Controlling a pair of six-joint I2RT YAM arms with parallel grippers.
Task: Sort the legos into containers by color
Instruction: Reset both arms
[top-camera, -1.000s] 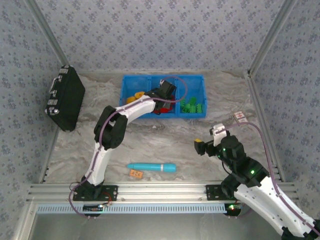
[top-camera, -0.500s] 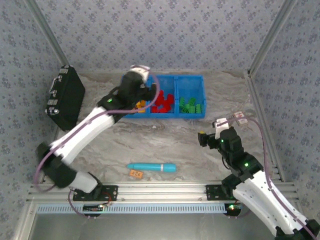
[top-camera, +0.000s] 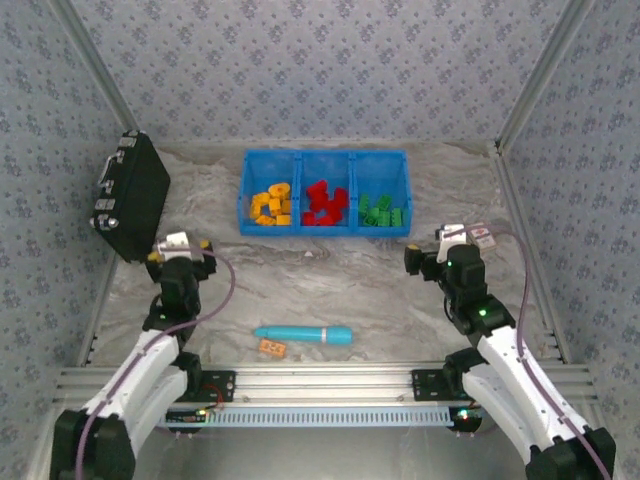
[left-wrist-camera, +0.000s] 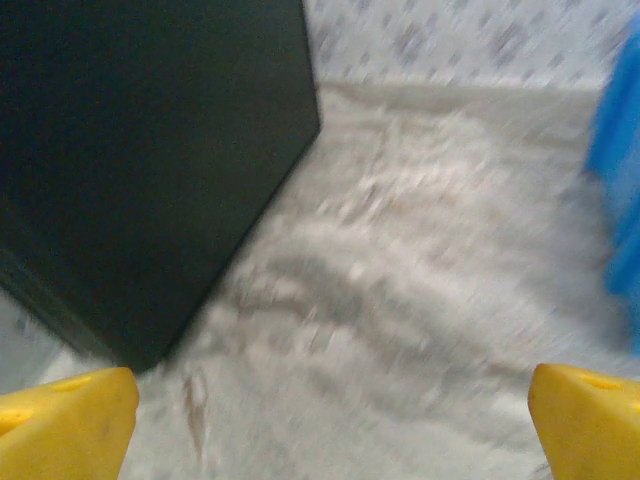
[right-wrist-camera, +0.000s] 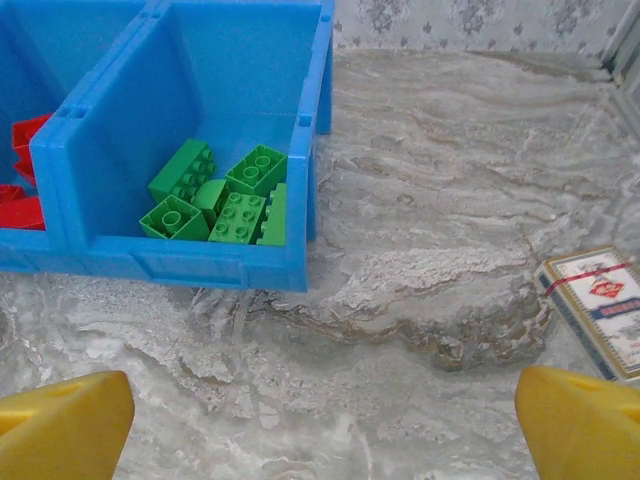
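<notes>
Gaping empty, left gripper (left-wrist-camera: 328, 425), right gripper (right-wrist-camera: 322, 418)

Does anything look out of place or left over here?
One small orange piece lies on the table beside the cyan cylinder, outside the blue bin. Too small to tell whether it is a brick. Bricks inside look sorted by color.
</notes>
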